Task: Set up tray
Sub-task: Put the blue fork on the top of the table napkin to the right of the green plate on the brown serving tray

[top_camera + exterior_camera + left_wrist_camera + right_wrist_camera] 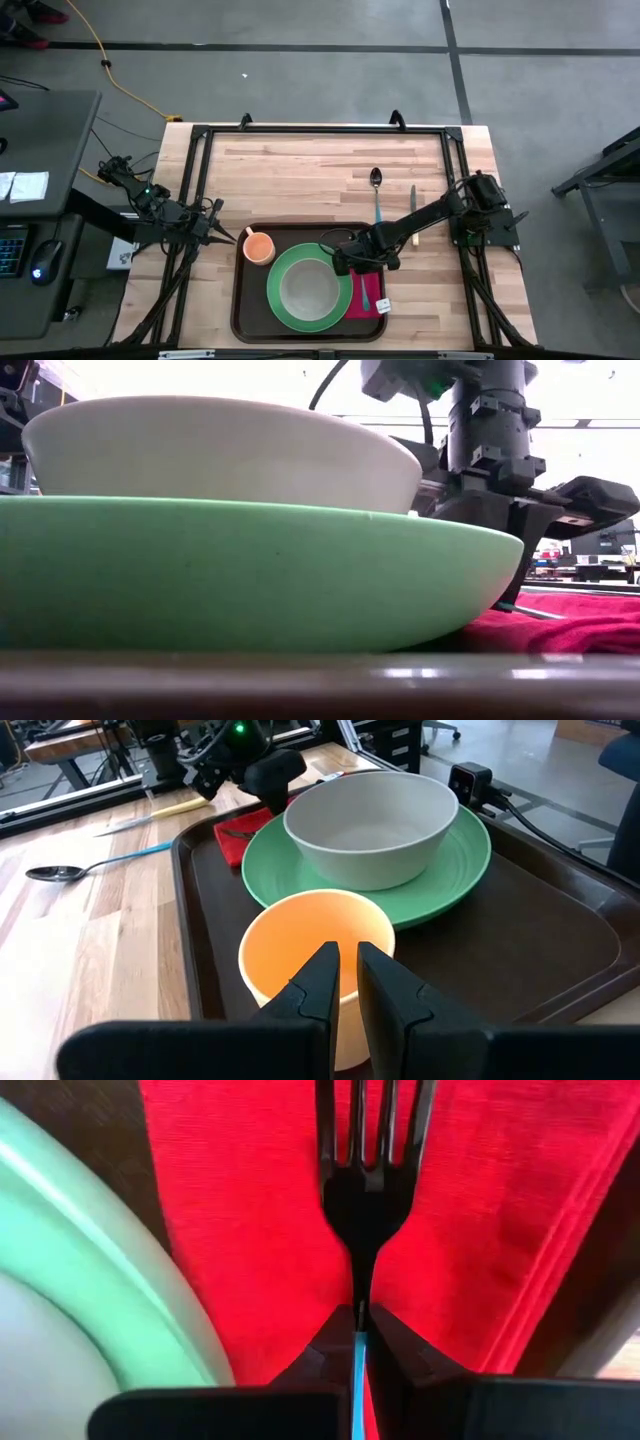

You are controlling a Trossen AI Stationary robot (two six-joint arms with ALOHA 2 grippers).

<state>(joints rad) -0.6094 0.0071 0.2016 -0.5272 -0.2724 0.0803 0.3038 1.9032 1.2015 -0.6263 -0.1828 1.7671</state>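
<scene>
The tray (244, 310) sits at the table's near edge with plate, bowl, cup and napkin aboard — right gripper (362, 265) clenches a fork (368, 1170) over the napkin (480, 1210); spoon (376, 190) and knife (413, 215) remain outside. Left gripper (235, 238) waits partly parted by the cup (258, 247).

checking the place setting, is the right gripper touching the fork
Touching. The right wrist view shows the right gripper shut on the fork handle, tines over the red napkin.
</scene>
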